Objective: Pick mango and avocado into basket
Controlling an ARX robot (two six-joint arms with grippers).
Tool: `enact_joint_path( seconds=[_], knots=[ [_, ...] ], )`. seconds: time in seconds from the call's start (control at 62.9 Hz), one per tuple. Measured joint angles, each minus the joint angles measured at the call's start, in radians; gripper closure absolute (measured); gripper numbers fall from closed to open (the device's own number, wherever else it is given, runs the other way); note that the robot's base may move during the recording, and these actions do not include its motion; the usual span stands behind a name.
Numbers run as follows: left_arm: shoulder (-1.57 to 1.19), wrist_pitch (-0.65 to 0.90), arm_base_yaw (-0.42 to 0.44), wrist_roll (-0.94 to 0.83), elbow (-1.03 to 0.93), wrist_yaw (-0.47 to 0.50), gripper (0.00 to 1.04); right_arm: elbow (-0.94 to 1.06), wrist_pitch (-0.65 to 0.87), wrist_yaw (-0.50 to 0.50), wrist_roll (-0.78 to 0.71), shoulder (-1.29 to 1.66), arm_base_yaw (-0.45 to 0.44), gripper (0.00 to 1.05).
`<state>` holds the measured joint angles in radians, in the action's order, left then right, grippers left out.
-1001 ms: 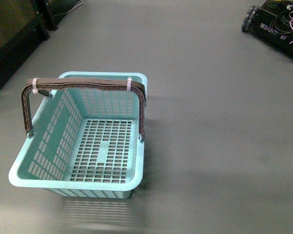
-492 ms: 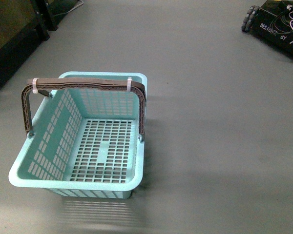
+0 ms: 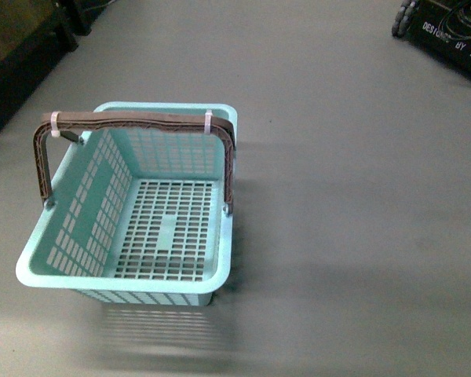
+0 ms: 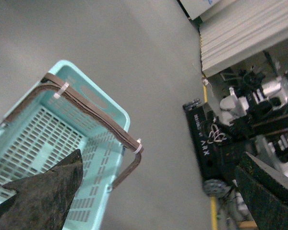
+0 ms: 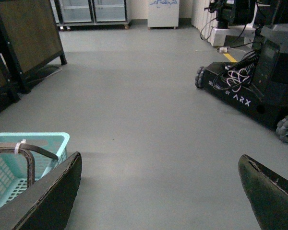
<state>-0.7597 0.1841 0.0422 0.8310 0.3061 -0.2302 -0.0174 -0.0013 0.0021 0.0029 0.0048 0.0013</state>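
The pale aqua basket [image 3: 67, 267] stands empty on the grey floor at the left of the front view, its brown handles [image 3: 141, 120] raised and bound with white zip ties. It also shows in the left wrist view [image 4: 116, 114] and at the edge of the right wrist view [image 5: 57, 139]. My left gripper [image 4: 158, 196] is open and empty, above the basket's side. My right gripper [image 5: 158, 191] is open and empty, over bare floor beside the basket. Neither arm shows in the front view. The mango and the avocado are out of view.
A black wheeled ARX robot base [image 5: 249, 91] stands on the floor at the far right; it also shows in the front view [image 3: 447, 31] and the left wrist view [image 4: 216, 143]. Dark furniture [image 3: 16, 55] stands at the far left. Fridges [image 5: 93, 12] line the back wall.
The front view has shifted a little: the basket and the black base now sit slightly higher in the picture. Nothing on the floor has moved.
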Motion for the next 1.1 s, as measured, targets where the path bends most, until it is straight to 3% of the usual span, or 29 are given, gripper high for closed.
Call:
enact_joint_path(
  seconds=[0.111, 0.413, 0.747, 1.096],
  knots=[
    [-0.323, 0.15, 0.003, 0.207, 0.061, 0.032, 0.08, 0.0, 0.0, 0.0, 0.0, 0.0, 0.0, 0.09],
    [-0.917, 0.441, -0.079, 0.451, 0.215, 0.136, 0.08, 0.0, 0.0, 0.0, 0.0, 0.0, 0.0, 0.09],
    [-1.378, 0.435, -0.165, 0.538, 0.589, 0.203, 0.08, 0.0, 0.0, 0.0, 0.0, 0.0, 0.0, 0.09],
    [-1.659, 0.375, -0.225, 0.562, 0.956, 0.21, 0.11, 0.0, 0.0, 0.0, 0.0, 0.0, 0.0, 0.09]
  ],
)
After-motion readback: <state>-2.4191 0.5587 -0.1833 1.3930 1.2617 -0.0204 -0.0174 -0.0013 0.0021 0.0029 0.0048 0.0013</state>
